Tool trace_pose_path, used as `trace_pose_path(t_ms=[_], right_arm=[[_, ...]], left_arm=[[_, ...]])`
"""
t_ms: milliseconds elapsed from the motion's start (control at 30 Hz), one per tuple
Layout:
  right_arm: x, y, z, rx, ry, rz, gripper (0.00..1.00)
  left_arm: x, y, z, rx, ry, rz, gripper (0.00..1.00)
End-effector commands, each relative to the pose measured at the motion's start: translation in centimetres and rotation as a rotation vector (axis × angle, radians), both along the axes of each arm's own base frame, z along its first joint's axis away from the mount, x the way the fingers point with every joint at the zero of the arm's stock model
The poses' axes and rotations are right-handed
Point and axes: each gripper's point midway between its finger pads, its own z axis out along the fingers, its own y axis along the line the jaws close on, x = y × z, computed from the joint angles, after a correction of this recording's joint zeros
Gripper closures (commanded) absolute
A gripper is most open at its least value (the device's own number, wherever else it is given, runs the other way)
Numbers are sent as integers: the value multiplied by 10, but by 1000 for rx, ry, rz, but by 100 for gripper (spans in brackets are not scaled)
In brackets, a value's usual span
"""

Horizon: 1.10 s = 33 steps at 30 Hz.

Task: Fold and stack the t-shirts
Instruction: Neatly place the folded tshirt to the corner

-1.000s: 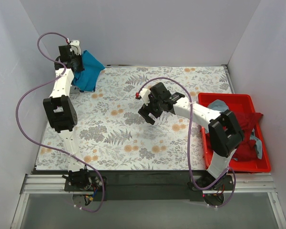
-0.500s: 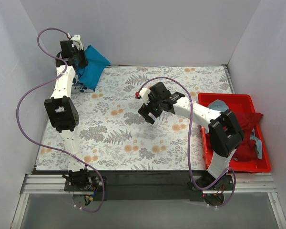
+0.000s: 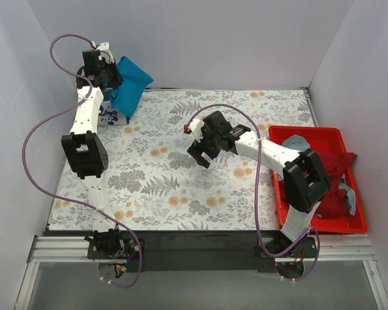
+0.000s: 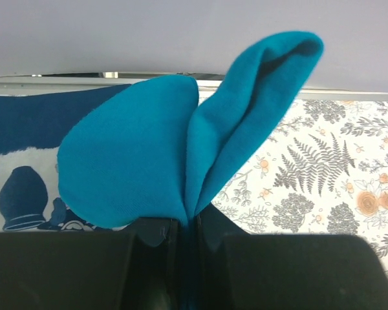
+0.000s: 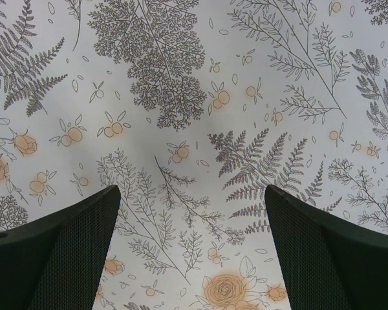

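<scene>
My left gripper (image 3: 110, 79) is shut on a plain teal-blue t-shirt (image 3: 130, 87) and holds it up at the table's far left corner. In the left wrist view the teal cloth (image 4: 149, 155) bunches out of the closed jaws. Under it lies a navy t-shirt with a white printed graphic (image 4: 26, 161), which also shows in the top view (image 3: 107, 115). My right gripper (image 3: 203, 155) is open and empty above the middle of the floral tablecloth (image 3: 181, 174). Dark red (image 3: 339, 171) and pale blue-grey (image 3: 296, 141) shirts lie in the bin.
A red plastic bin (image 3: 310, 134) stands at the table's right edge. White walls close the table at the back and both sides. The right wrist view shows only the floral cloth (image 5: 194, 129) between the black fingers (image 5: 71, 245).
My left gripper has lifted the teal t-shirt higher and a little to the right, off the navy shirt. The right arm has not moved.
</scene>
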Motion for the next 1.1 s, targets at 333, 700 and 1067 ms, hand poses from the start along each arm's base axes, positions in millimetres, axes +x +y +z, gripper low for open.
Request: trace_pose_path(t_ms=[333, 700, 1067], right_arm=[[2, 1, 12, 18, -17, -4, 2], [7, 5, 11, 10, -15, 0, 2], [8, 8, 9, 10, -1, 5, 2]], left_arm=[[-3, -23, 40, -24, -78, -28, 100], [0, -6, 22, 15, -69, 7, 100], [-1, 32, 7, 52, -49, 68, 100]])
